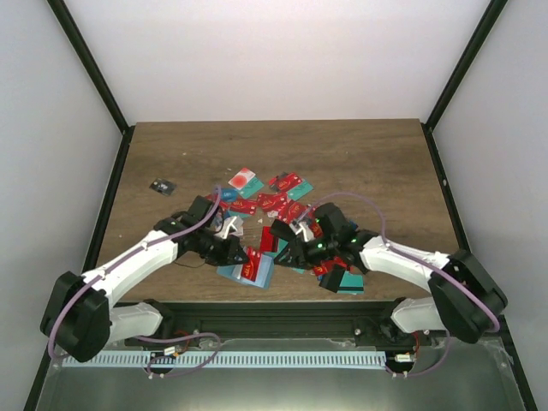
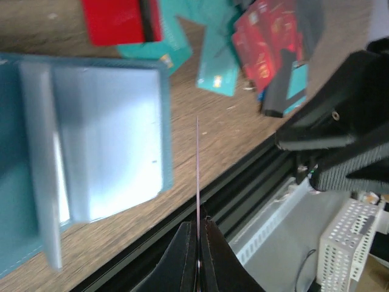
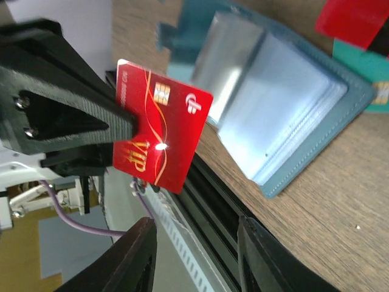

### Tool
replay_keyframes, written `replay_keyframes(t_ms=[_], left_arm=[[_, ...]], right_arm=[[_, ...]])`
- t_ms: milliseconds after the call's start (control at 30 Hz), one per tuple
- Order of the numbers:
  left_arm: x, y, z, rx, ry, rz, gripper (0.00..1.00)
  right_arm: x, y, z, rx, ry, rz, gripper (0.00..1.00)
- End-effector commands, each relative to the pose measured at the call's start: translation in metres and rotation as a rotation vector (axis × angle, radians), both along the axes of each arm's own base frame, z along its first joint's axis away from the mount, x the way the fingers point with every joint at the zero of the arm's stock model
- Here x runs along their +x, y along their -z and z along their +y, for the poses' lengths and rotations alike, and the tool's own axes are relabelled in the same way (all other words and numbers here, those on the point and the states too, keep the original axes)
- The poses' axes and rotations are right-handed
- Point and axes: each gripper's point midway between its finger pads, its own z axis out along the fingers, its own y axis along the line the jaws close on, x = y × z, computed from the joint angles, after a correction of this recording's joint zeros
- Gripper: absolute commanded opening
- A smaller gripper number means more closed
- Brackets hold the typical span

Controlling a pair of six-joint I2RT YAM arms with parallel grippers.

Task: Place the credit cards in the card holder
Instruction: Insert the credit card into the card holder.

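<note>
**Desk:** Top view first. What have you got?

**Op:** Wooden tabletop (image 1: 342, 154). The credit cards (image 1: 276, 202) lie in a loose scatter mid-frame, mostly red, a few teal. The card holder (image 1: 248, 272) lies open at lower centre, near the front edge. My left hand (image 1: 238, 253) is over its upper left part and my right hand (image 1: 281, 241) is just to the right; the two nearly meet. A small black object (image 1: 161, 187) sits at left, well apart from the rest. I cannot read the finger state at this size.

**Desk:** Right wrist?

**Op:** A red VIP card (image 3: 161, 137) is left of centre, face toward this camera. The left hand's black fingers pinch its left edge and hold it in the air. My right hand's own fingers (image 3: 137, 258) at the bottom edge stand apart with nothing between them. The card sits higher in the frame than that gap. The card holder is to the upper right of the card, spread open, clear pockets showing. One more red card and a teal one are at the far right edge.

**Desk:** Left wrist?

**Op:** The left hand is at bottom centre, clamped tight on that card. I see the card edge-on, as a thin line running up the frame. The open card holder fills the left side. Red and teal cards run along the top. The right hand is the black bulk at right.
</note>
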Motion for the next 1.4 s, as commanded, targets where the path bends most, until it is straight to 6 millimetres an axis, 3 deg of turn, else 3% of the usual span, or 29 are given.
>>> replay_keyframes(t_ms=[0, 300, 533, 1000, 1133, 1367], left_arm=[[-0.007, 0.027, 0.015, 0.127, 0.020, 0.029, 0.04], [0.009, 0.048, 0.029, 0.260, -0.046, 0.026, 0.04], [0.015, 0.056, 0.031, 0.287, -0.083, 0.027, 0.04], [0.022, 0.071, 0.033, 0.301, -0.110, 0.003, 0.04], [0.020, 0.069, 0.037, 0.308, -0.146, 0.018, 0.04], [0.022, 0.046, 0.029, 0.227, -0.216, 0.020, 0.04]], right_arm=[[-0.011, 0.022, 0.015, -0.083, -0.042, -0.011, 0.38], [-0.016, 0.066, 0.039, -0.191, -0.092, 0.051, 0.34], [-0.016, 0.079, 0.048, -0.178, -0.083, 0.103, 0.33], [-0.005, 0.118, 0.040, -0.336, -0.046, 0.145, 0.30], [0.010, 0.122, 0.031, -0.387, -0.008, 0.140, 0.30], [0.036, 0.124, 0.025, -0.413, 0.023, 0.111, 0.30]])
